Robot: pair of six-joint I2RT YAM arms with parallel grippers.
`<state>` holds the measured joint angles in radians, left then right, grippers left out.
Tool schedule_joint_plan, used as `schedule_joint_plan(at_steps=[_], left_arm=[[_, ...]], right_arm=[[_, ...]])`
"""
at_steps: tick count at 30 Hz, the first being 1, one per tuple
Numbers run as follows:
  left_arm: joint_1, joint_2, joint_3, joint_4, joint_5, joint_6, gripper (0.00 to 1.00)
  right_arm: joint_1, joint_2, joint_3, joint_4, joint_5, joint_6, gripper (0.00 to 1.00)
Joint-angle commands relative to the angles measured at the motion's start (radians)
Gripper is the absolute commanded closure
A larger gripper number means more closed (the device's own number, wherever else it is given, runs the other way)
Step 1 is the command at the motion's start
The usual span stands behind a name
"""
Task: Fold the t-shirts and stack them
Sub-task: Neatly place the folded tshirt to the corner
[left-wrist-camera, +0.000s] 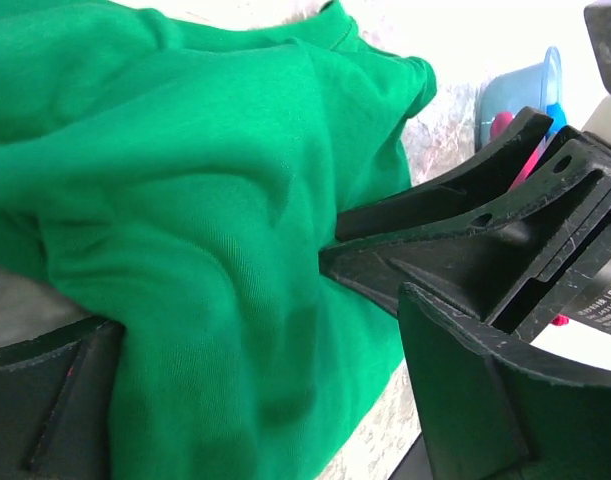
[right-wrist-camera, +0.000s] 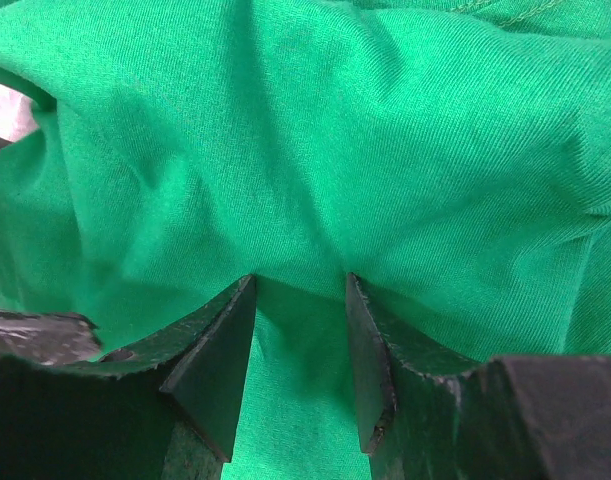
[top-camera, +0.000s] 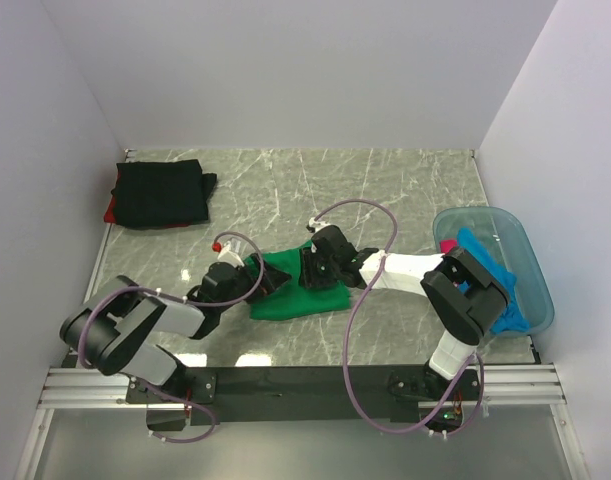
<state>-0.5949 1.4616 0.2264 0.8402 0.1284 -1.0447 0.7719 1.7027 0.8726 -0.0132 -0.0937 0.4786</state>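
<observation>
While the right tool (right-wrist-camera: 300, 280) is narrowly pinching the green t-shirt (top-camera: 295, 300) and the left tool (left-wrist-camera: 255, 320) is gaping wide around it, folding is seemingly needing a joint lift-over.

A translucent blue plastic tub (top-camera: 485, 210) is set at the right edge of a grey-green marble-patterned tabletop (top-camera: 385, 190), close against the plain white right-hand wall (top-camera: 575, 150), and a part of its rim (left-wrist-camera: 530, 85) is also caught in the left wrist view above a patch of the same veined surface (left-wrist-camera: 445, 130). The tabletop is enclosed by further plain white walls at the back (top-camera: 305, 70) and on the left (top-camera: 35, 180). Its near edge is bordered by silver slotted metal rails (top-camera: 85, 385).
</observation>
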Motion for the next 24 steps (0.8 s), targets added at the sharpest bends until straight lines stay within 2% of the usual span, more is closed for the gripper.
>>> schedule_joint_plan(at_steps=[1,2,4,5,6,8,9,11,14,15,16,21,24], left_arm=[[-0.026,0.071,0.002,-0.046,0.005,-0.005,0.07],[-0.035,0.083,0.005,-0.038,0.010,-0.008,0.09],[-0.043,0.124,0.020,-0.026,0.014,-0.012,0.19],[-0.046,0.137,0.028,-0.036,0.013,-0.014,0.25],[-0.046,0.146,0.039,-0.042,0.010,-0.015,0.37],[-0.046,0.161,0.045,-0.067,0.004,-0.009,0.46],[-0.046,0.163,0.051,-0.082,-0.012,-0.005,0.54],[-0.045,0.154,0.062,-0.114,-0.029,0.015,0.59],[-0.040,0.125,0.091,-0.199,-0.068,0.047,0.75],[-0.037,0.115,0.102,-0.258,-0.078,0.058,0.89],[-0.033,0.096,0.117,-0.292,-0.101,0.081,0.99],[0.015,0.013,0.243,-0.504,-0.163,0.198,1.00],[0.056,-0.050,0.352,-0.659,-0.211,0.341,1.00]], right_arm=[[0.032,0.061,-0.035,-0.165,-0.029,0.017,0.51],[0.032,0.060,-0.034,-0.163,-0.028,0.017,0.51],[0.033,0.058,-0.035,-0.165,-0.029,0.020,0.51],[0.033,0.058,-0.034,-0.165,-0.028,0.020,0.51],[0.033,0.058,-0.035,-0.163,-0.026,0.020,0.51],[0.033,0.054,-0.041,-0.163,-0.028,0.022,0.51],[0.033,0.051,-0.046,-0.163,-0.026,0.023,0.51],[0.035,0.043,-0.052,-0.163,-0.021,0.020,0.51],[0.033,0.028,-0.060,-0.169,-0.012,0.018,0.51],[0.033,0.023,-0.063,-0.168,-0.014,0.017,0.51],[0.033,0.015,-0.063,-0.172,-0.009,0.015,0.51],[0.027,-0.058,-0.021,-0.223,0.034,-0.021,0.44],[-0.011,-0.115,0.021,-0.257,0.051,-0.041,0.41]])
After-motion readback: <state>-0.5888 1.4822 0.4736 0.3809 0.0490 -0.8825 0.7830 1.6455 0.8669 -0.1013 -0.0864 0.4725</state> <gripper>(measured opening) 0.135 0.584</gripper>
